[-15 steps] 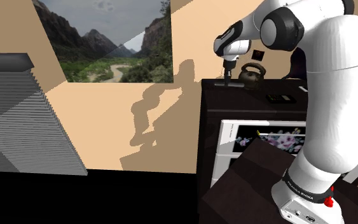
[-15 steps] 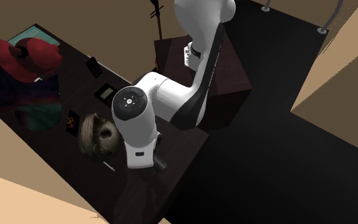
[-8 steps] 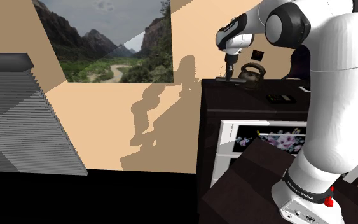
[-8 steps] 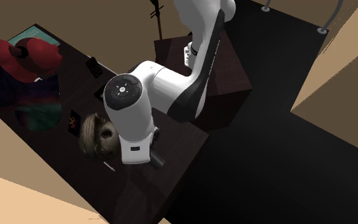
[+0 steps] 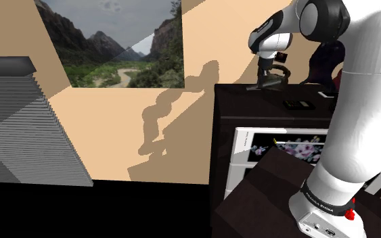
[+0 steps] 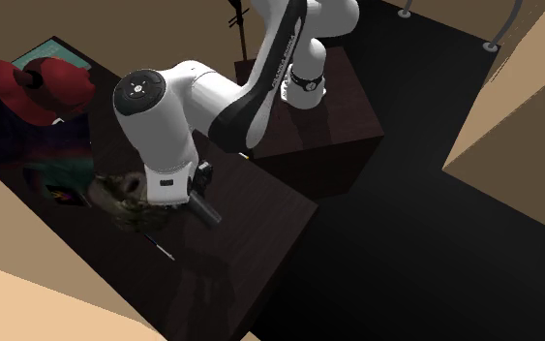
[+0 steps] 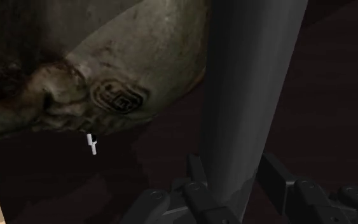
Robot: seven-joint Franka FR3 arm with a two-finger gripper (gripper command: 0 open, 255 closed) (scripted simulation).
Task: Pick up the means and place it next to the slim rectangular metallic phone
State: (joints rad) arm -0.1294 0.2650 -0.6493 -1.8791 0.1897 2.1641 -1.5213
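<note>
Currently clamped on grey bar (image 7: 250, 83) with gripper (image 7: 233, 164), long axis running straight out from jaws. Carry toward shoulder view's right and nearer stand (image 5: 250, 196) to reach phone (image 5: 298, 104).

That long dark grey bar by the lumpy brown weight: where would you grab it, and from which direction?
Across its narrow width, coming down from above. The dark grey bar is long, with straight parallel sides slim enough to fit between the fingers. The gripper clasps it just so, right beside the lumpy brown weight.
</note>
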